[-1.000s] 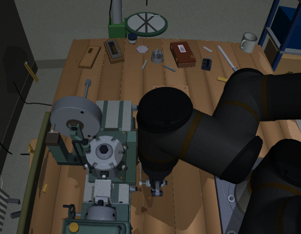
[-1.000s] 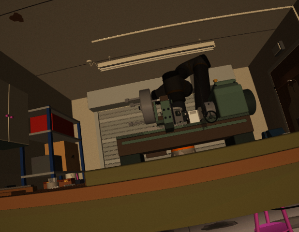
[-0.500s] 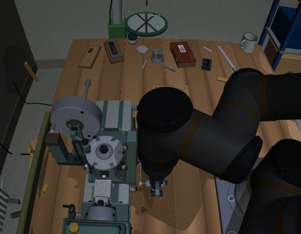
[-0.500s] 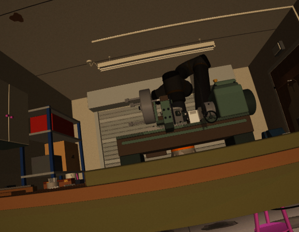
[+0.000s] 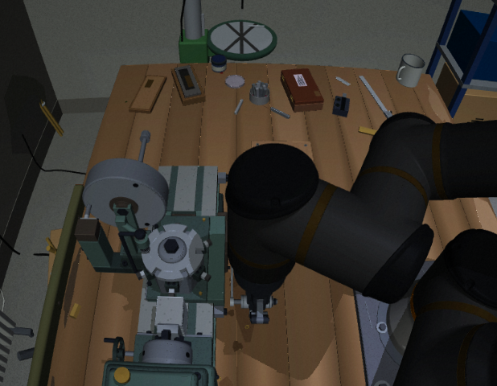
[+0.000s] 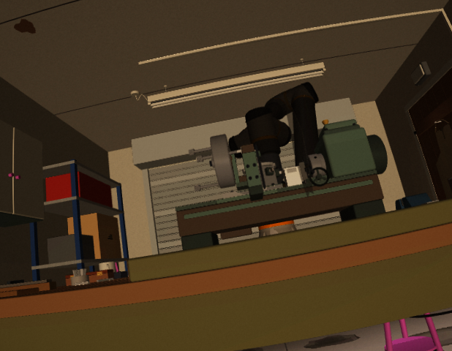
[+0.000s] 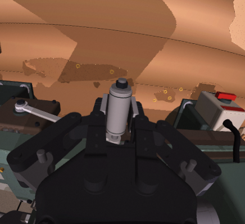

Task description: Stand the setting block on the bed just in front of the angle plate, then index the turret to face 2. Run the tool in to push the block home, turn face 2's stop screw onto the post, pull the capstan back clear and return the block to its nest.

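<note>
The small green lathe sits at the left of the wooden bench, with its hexagonal turret (image 5: 173, 248) mid-bed and the grey stop drum (image 5: 125, 194) behind it. The white angle plate (image 5: 170, 312) stands on the bed in front of the turret. Right of the bed, my gripper (image 5: 259, 316) (image 7: 119, 113) is closed on the grey capstan handle (image 7: 118, 111), which lies level between its fingers. The handle's arm (image 5: 236, 302) runs left toward the slide. The setting block is hidden from me.
The lathe's side (image 5: 219, 232) is close on the left of the wrist. A white switch box with a red button (image 7: 222, 111) sits to the right in the wrist camera. Small tools, a red case (image 5: 301, 89) and a mug (image 5: 411, 69) lie at the far bench edge.
</note>
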`<state>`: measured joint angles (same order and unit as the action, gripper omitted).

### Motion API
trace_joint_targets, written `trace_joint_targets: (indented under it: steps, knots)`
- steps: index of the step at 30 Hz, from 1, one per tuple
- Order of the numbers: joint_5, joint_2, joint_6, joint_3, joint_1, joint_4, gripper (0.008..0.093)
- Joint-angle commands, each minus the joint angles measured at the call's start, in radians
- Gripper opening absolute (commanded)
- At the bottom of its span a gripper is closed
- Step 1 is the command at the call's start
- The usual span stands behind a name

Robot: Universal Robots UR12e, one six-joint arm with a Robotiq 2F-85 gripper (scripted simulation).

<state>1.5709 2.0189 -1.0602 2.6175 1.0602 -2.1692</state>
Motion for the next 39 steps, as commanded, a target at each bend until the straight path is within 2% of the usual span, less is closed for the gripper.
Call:
trace_joint_targets:
  steps: [1, 2, 16, 31, 39]
  knots:
    - [0.000, 0.000, 0.000, -0.001, 0.000, 0.000, 0.0325]
    - [0.000, 0.000, 0.000, -0.001, 0.000, 0.000, 0.0345]
    - [0.000, 0.004, 0.000, -0.004, 0.000, 0.006, 0.0345]
    - [0.000, 0.056, 0.000, -0.048, 0.000, 0.102, 0.0345]
    - [0.000, 0.063, 0.000, -0.055, 0.000, 0.117, 0.0350]
